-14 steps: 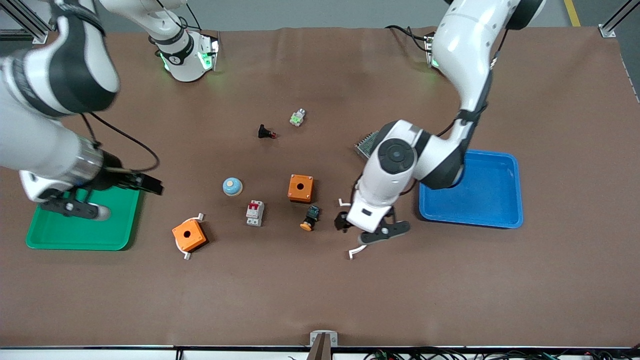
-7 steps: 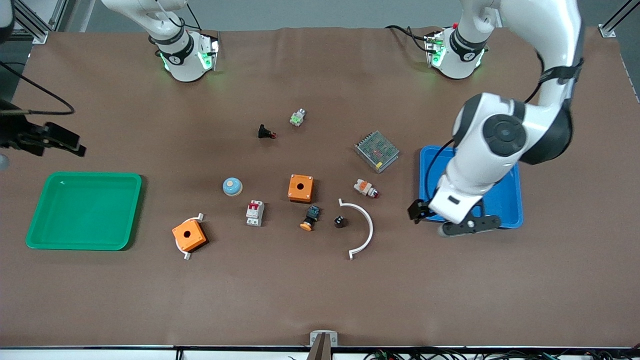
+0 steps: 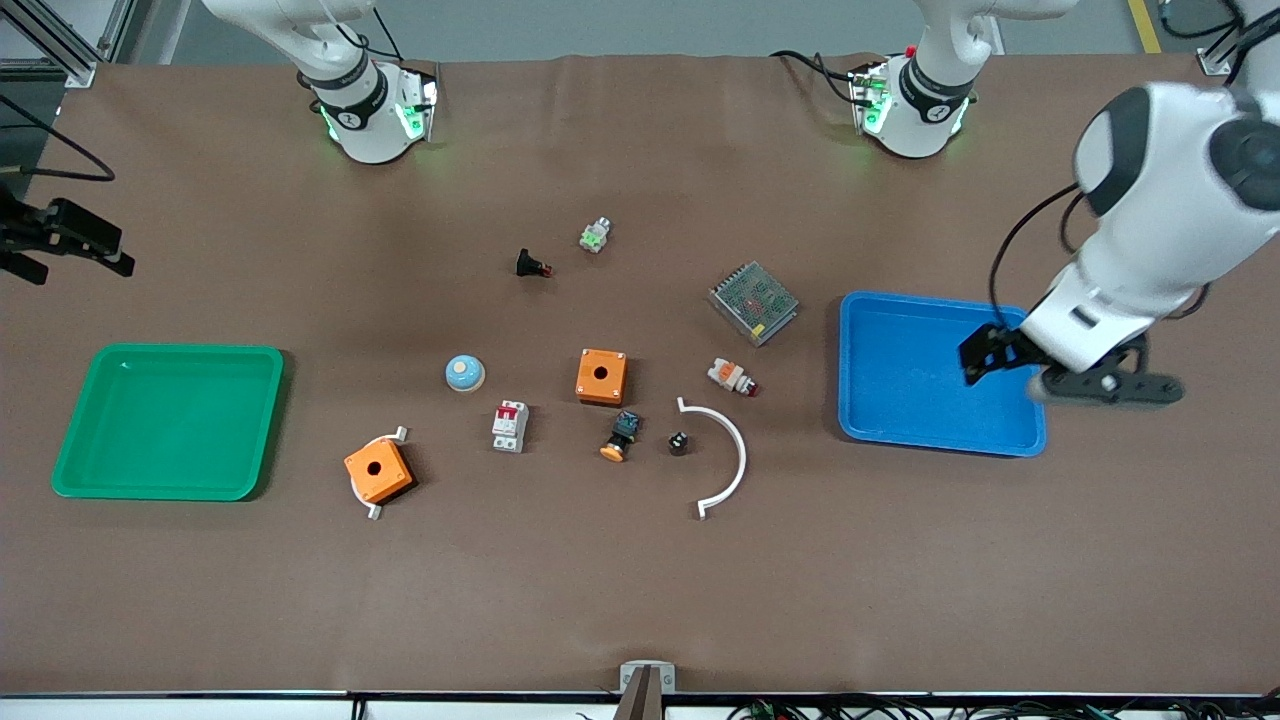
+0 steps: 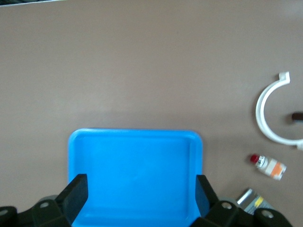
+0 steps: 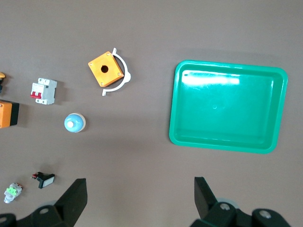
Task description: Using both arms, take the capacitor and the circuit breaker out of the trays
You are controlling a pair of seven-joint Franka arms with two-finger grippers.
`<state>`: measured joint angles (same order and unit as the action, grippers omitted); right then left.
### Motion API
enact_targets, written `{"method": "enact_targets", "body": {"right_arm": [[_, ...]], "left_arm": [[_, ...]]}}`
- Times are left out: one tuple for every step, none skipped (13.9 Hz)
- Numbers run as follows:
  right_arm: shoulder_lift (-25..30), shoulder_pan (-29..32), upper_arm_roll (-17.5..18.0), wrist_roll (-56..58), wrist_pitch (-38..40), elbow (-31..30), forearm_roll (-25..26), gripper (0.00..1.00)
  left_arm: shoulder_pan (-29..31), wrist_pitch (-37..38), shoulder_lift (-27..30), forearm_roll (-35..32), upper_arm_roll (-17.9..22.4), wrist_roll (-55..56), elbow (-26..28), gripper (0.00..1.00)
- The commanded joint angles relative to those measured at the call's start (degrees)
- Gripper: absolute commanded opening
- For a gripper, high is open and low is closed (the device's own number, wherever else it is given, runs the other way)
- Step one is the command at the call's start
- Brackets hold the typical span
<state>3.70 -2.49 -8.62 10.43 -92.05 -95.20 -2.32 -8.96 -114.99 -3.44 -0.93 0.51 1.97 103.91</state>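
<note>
- The capacitor, a tiny black cylinder with a pale end, now lies bare on the bench mid-table beside the white arc; my left gripper has pulled away over the blue tray's edge, fingers apart, empty.
- The circuit breaker, white-grey with a red switch, lies toward the green tray; my right gripper has retreated to the bench's edge, fingers apart.
- Both trays are empty, so I judge the task finished.

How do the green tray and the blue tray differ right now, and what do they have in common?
The green tray lies at the right arm's end of the table; the blue tray lies at the left arm's end. The blue tray has the open left claw over its edge, while nothing hangs over the green tray; the open right claw is over bare table. Both look the same size and shape, and both are empty.
</note>
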Motion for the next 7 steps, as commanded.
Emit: {"method": "enact_targets", "body": {"right_arm": [[2.54, -0.41, -0.52, 0.90, -1.02, -3.14, 0.73, 1.00], [2.71, -0.06, -0.52, 1.25, -1.02, -3.23, 0.73, 1.00], [2.63, 0.03, -0.52, 1.78, -1.28, -3.15, 0.73, 1.00], [2.54, 0.38, -0.52, 1.96, -1.46, -3.06, 0.73, 0.99], [2.45, 0.82, -0.52, 2.31, -1.20, -3.06, 0.73, 0.99], [2.37, 1.00, -0.52, 2.92, -1.02, -2.97, 0.73, 0.99], [2.10, 1.00, -0.78, 3.45, -1.02, -2.45, 0.56, 0.99]], "left_arm": [[0.52, 4.83, 8.79, -0.83, -0.42, -1.88, 5.26, 1.00], [0.52, 7.47, 10.46, -0.83, -0.33, -1.79, 4.73, 1.00], [0.44, 8.80, 12.13, -0.83, -0.33, -0.75, 4.73, 1.00], [0.44, 9.68, 13.19, -0.83, -0.50, -0.74, 4.64, 1.00], [0.26, 9.87, 13.20, -0.83, -0.68, -1.17, 3.68, 1.00], [-0.17, 9.96, 11.46, -0.92, -0.77, -1.44, 0.71, 1.00], [-0.35, 11.61, 9.44, -0.92, -0.86, -1.70, -2.27, 1.00]]}}
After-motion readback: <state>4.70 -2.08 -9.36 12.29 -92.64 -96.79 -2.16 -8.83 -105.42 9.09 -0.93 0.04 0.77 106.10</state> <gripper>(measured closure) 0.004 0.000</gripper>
